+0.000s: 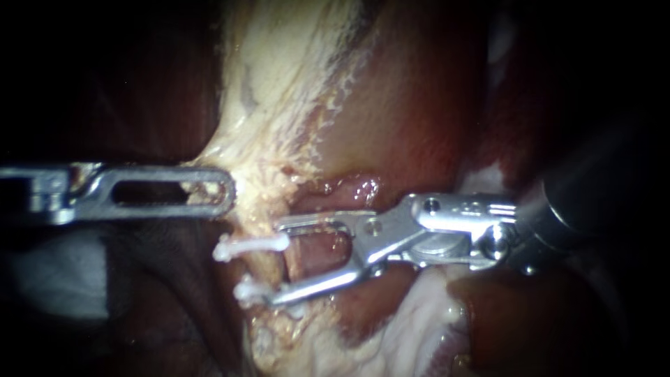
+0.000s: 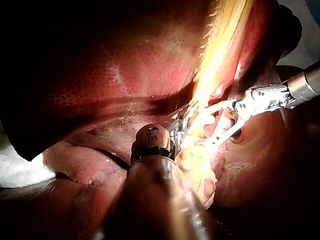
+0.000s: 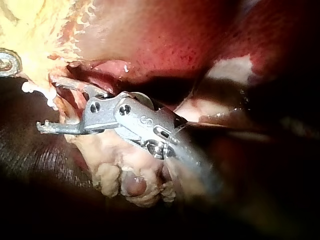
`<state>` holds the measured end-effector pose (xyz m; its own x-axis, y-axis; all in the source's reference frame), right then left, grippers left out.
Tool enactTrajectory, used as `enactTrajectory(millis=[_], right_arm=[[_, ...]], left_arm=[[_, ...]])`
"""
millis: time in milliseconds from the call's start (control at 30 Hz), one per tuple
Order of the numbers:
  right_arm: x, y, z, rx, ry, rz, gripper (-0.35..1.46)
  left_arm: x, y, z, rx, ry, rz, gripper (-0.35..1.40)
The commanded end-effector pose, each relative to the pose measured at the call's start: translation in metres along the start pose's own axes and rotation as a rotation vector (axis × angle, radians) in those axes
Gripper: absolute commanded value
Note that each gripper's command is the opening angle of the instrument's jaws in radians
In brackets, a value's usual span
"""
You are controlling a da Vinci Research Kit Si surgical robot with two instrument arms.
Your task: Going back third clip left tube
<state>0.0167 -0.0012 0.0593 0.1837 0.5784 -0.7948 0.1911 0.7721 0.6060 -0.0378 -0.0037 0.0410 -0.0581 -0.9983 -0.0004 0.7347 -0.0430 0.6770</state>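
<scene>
Left instrument (image 1: 227,192): slotted steel jaws, shaft in from the left, lying level. The jaws are together, with the tip clamped on the edge of the pale yellow fatty tissue strip (image 1: 279,105) that runs down mid-scene. The left wrist view agrees: the left instrument (image 2: 182,125) has its tip buried in the same bright yellow strip.

Right instrument (image 1: 276,260): hinged steel, shaft in from the right. Its jaws are wide apart and grip nothing. The upper jaw is roughly level and the lower one angles down. A pink tube (image 1: 317,255) sits in the gap, and the pale yellowish left tube (image 1: 267,269) lies at the jaw tips.

Clips: two small white plastic ones show, both crossing the left tube. The upper white clip (image 1: 251,245) is just under the upper jaw's tip. The lower white clip (image 1: 246,290) touches the lower jaw's tip. I can't tell which of them is the third.

Right wrist view: the right instrument (image 3: 50,105) has its jaws spread, with a white clip end (image 3: 37,90) just beside the upper jaw. The left instrument's looped tip (image 3: 6,62) sits beyond that.

Left wrist view: the right instrument (image 2: 212,125) is ahead of the left one, jaws parted around the lit strip.

Dark red liver (image 1: 419,105) lies behind everything.
</scene>
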Motion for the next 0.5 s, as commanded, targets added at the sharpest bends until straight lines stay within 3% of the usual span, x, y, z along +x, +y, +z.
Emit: enactTrajectory(millis=[33, 233, 500], right_arm=[[0.0000, -0.0003, -0.0008, 0.004, 0.000, -0.005, 0.59], [0.0001, -0.0015, -0.0054, -0.013, -0.004, -0.057, 0.60], [0.0032, -0.0033, -0.0131, -0.036, 0.001, -0.114, 0.59]], left_arm=[[0.0000, 0.0000, 0.0000, 0.000, 0.000, 0.000, -0.35], [0.0000, 0.0001, 0.0000, 0.000, 0.000, 0.000, -0.35], [-0.0001, 0.0003, 0.0001, 0.000, 0.001, 0.001, -0.35]])
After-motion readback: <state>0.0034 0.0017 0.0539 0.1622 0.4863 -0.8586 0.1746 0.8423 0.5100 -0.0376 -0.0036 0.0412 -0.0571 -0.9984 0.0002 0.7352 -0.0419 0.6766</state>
